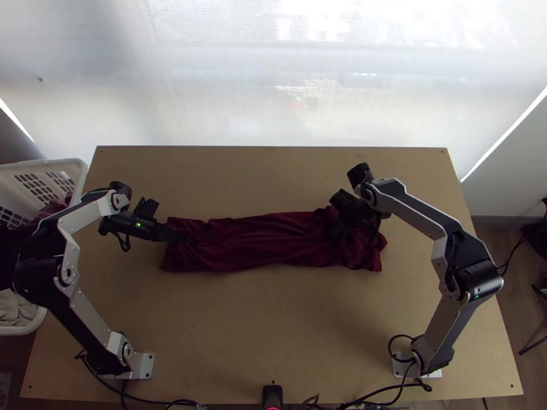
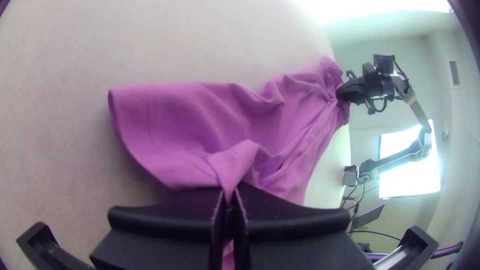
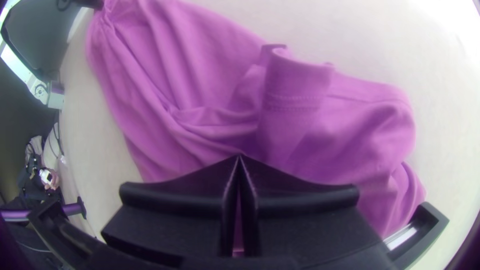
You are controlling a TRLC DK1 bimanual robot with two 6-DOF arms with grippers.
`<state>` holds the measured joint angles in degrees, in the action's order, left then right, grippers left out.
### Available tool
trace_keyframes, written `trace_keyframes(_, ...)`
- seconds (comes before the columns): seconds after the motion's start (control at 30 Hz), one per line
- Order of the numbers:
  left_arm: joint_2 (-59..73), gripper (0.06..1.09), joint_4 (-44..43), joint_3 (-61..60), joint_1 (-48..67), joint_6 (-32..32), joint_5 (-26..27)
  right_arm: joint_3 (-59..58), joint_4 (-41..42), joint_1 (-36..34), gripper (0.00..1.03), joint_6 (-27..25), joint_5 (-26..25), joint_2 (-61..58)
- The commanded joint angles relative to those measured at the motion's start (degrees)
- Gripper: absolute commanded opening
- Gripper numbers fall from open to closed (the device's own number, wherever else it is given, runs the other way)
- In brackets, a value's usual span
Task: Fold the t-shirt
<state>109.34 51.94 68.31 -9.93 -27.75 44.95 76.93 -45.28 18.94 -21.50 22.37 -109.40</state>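
Judged the lengthwise narrowing largely done, with crosswise folds and smoothing left; saw the shirt (image 1: 267, 239) in a long, creased strip across the middle of the desk (image 1: 273, 328), straighter at the left end, bunched at the right; found the left hand (image 2: 230, 195) clamped on gathered cloth near the left end, and the right hand (image 3: 240, 159) with fingertips together over the bunched part; could not tell of cloth between them; had broad open desk nearest, tighter room toward the basket (image 1: 41, 165) beside the left edge, then another open band beyond the shirt.
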Motion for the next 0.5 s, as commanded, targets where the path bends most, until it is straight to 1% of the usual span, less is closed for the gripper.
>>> trace_keyframes(0.0, -1.67, 0.09, -1.58, -0.81, 0.97, 0.76, 0.14, -0.55, -0.25, -0.92, 0.03, -0.30, 0.13, 0.51)
trace_keyframes(0.23, -5.98, 0.09, -0.09, 1.30, 2.46, 6.48, -0.12, -0.90, -0.34, 0.31, 0.03, -0.21, 0.48, 0.86)
trace_keyframes(0.47, -6.86, 0.09, 0.26, 0.94, 2.11, 7.18, -0.48, 0.59, 0.45, 0.66, 0.03, -0.21, 0.48, -2.39)
